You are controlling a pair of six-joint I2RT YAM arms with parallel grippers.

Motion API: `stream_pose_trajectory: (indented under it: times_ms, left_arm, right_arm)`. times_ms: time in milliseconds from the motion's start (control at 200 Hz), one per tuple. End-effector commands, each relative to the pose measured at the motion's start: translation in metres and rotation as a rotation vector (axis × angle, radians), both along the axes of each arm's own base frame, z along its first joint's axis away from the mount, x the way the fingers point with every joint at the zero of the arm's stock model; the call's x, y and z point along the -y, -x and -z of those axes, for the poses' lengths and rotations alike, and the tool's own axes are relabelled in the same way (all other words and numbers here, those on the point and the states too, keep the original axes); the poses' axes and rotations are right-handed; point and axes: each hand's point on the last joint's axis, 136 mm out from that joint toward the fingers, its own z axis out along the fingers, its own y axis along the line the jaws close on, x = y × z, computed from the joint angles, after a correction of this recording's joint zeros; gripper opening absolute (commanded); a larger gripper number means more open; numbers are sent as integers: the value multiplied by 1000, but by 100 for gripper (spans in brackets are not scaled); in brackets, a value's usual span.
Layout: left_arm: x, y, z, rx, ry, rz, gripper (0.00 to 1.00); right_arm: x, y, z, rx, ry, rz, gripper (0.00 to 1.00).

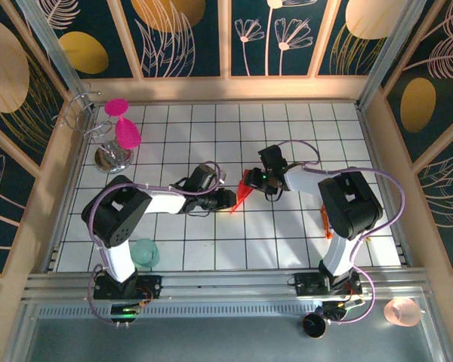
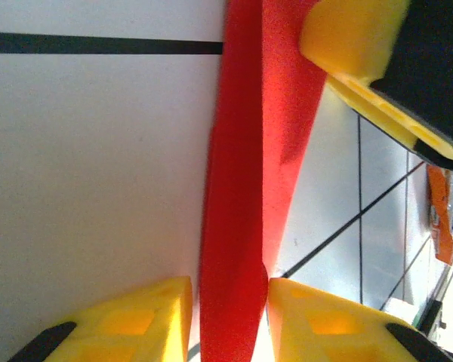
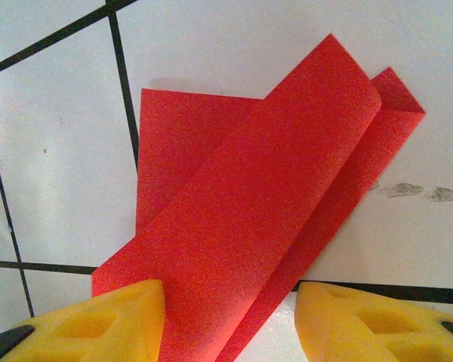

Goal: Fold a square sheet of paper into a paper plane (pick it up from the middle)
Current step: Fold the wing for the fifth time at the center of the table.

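L arm (image 1: 119, 217), R arm (image 1: 349, 202): black/white shells, lilac cables (image 1: 396, 197), yellow jaw pads (image 3: 113, 326).

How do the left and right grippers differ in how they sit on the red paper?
Spread: the left gripper has its fingers close against both sides of the red paper. The right gripper stands wider, with bare tile showing beside the paper.
Paper between them: a narrow band at the left gripper, broad folded layers at the right gripper.
Shared: yellow fingers, both straddling the same paper.
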Motion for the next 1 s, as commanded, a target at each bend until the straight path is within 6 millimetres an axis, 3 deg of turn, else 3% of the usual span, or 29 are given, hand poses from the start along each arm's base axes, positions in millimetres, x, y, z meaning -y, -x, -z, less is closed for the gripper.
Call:
stream_pose_trajectory:
  times_ms: [0, 996]
  left_arm:
    - [-4, 0, 11, -11, -54, 3, 30]
    - [-32, 14, 68, -96, -295, -11, 23]
  right_arm:
    - [3, 15, 51, -79, 66, -11, 51]
    - [8, 25, 75, -137, 103, -15, 48]
